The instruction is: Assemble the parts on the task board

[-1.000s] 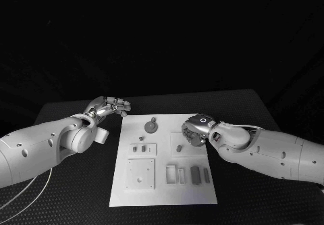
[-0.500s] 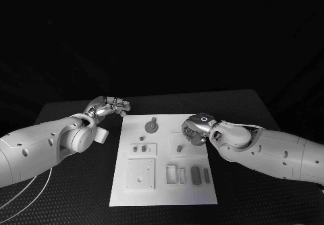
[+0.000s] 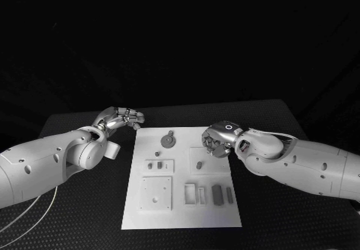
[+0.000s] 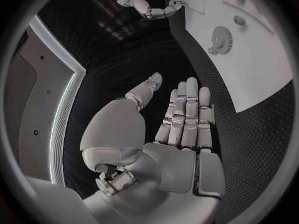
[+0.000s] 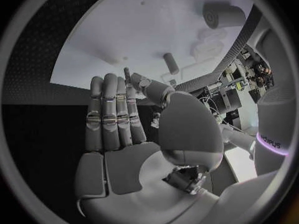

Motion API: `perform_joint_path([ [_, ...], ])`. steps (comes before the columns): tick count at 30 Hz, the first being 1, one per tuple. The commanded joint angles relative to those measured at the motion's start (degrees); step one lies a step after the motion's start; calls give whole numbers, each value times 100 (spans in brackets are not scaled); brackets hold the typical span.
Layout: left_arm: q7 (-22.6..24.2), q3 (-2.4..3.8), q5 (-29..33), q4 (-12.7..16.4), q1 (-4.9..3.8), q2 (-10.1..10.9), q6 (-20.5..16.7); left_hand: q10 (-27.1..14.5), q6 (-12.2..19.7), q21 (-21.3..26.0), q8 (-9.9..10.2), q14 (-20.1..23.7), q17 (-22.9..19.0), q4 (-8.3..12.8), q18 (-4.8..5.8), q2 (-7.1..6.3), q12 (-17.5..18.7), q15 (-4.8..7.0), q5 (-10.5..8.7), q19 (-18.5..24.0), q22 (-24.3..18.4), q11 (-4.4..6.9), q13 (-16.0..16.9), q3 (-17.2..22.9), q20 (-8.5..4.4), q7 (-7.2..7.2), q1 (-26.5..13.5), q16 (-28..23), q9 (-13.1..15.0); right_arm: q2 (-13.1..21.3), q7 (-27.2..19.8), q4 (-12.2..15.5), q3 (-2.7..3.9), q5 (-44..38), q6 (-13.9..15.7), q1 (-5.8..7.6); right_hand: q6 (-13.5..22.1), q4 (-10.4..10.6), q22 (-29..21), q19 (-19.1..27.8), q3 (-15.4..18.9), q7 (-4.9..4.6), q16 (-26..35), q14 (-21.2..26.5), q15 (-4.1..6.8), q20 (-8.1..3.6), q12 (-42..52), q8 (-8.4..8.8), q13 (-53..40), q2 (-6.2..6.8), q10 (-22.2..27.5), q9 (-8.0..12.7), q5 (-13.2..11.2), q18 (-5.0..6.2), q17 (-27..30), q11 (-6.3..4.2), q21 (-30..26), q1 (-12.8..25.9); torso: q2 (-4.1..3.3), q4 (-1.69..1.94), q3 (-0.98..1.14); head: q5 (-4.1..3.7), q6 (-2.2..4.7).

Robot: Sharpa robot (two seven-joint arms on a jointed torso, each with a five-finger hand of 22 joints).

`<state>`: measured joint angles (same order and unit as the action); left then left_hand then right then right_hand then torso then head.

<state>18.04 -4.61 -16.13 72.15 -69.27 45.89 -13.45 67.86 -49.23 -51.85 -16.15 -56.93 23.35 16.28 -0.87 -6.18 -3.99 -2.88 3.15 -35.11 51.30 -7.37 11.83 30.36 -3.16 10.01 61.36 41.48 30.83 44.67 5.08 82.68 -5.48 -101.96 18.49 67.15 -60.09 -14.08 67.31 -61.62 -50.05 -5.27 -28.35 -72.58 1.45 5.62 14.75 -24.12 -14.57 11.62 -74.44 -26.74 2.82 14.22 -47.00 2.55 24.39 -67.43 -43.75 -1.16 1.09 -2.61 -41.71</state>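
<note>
A black table (image 3: pixel 90 208) with a fine dotted weave (plainest in the left wrist view (image 4: pixel 249 144)) fills the lower part of the head view — two thin pale cables (image 3: pixel 30 213), or so they look, cross it toward 7 o'clock.

- Black tabletop (image 3: pixel 270 117): matt, with a fine dotted, woven-looking texture in both wrist views.
- White flat task board (image 3: pixel 180 208): smooth and matt, plastic-like.
- Round grey gear-shaped part (image 3: pixel 168 140): dull, toothed rim visible in the left wrist view (image 4: pixel 221 40).
- Short grey cylindrical peg (image 5: pixel 171 63): smooth, satin finish.
- Left hand (image 3: pixel 120 119), silver: metallic sheen, bright highlights on segmented fingers (image 4: pixel 187 117).
- Right hand (image 3: pixel 218 141), silver: same brushed-metal look.
- White arm shells (image 3: pixel 45 161): smooth, glossy moulded plastic.
</note>
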Motion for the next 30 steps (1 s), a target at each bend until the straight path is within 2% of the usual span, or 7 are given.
perform_joint_path([
  [1,37,4,35,7,-6,-7,-14,-52,46,31,44,-50,11,-9,-74,-2,8,10,-24,-1,6,6,-10,-42,29,1,-35,-35,-7,94,-256,129,89,484,-263,34,-24,1,5,-46,-37,-9,-25,-28,20,-5,8,-9,-14,18,-32,-7,23,78,-9,-3,24,51,2,-1,-1,17,-3],
  [2,38,4,35,12,-6,-7,-11,-52,47,31,45,-51,11,-9,-74,-1,8,10,-24,-1,7,6,-10,-42,29,2,-35,-36,-7,133,-288,182,137,588,-246,40,-21,2,5,-45,-36,-10,-24,-27,19,-5,5,-7,-17,14,-31,-9,26,78,-11,-2,24,55,2,-1,-1,17,-3],
  [5,42,4,35,23,-6,-9,-17,-54,51,33,46,-52,13,-9,-75,-2,8,10,-24,-1,7,6,-11,-43,29,4,-35,-40,-7,180,-449,272,181,883,-118,54,-16,2,8,-42,-29,-13,-20,-26,18,-5,-4,-3,-25,2,-27,-17,32,78,-17,0,23,66,1,-4,-8,36,9],
  [14,79,5,86,20,-7,-39,-80,-53,54,34,46,-57,17,-10,-75,0,6,10,-24,-2,8,6,-13,-44,29,5,-34,-45,-7,20,-789,499,187,1545,364,61,3,-22,18,-38,0,-20,-7,-26,18,-7,-35,13,-63,-44,-22,-45,82,78,-41,5,24,93,3,1,-2,159,24],
  [20,136,5,176,-57,-28,-115,-176,-46,47,36,40,-64,23,-9,-76,2,-1,12,-24,-4,10,9,-14,-44,28,3,-30,-52,-3,-263,-831,559,187,1515,358,41,8,-42,22,-43,18,-22,0,-30,19,-10,-53,20,-87,-63,-22,-66,121,78,-56,7,25,107,9,-5,-9,379,19],
  [23,150,5,178,-74,-42,-128,-200,-37,39,38,33,-70,29,-7,-77,1,-6,13,-24,-4,11,14,-13,-43,28,0,-24,-56,0,-355,-838,583,187,1469,350,-1,11,-47,24,-43,22,-23,2,-31,19,-11,-58,23,-92,-69,-22,-70,128,78,-60,7,26,110,10,-5,-12,436,-2],
  [30,166,5,257,-161,-75,-196,-270,-24,27,43,24,-73,35,-7,-76,-2,-14,13,-24,-4,12,19,-13,-43,28,-6,-19,-67,5,-713,-867,429,155,1211,349,-209,14,-60,26,-45,30,-23,7,-33,20,-12,-67,27,-105,-80,-23,-81,140,78,-67,8,27,113,7,4,-14,707,-49],
])
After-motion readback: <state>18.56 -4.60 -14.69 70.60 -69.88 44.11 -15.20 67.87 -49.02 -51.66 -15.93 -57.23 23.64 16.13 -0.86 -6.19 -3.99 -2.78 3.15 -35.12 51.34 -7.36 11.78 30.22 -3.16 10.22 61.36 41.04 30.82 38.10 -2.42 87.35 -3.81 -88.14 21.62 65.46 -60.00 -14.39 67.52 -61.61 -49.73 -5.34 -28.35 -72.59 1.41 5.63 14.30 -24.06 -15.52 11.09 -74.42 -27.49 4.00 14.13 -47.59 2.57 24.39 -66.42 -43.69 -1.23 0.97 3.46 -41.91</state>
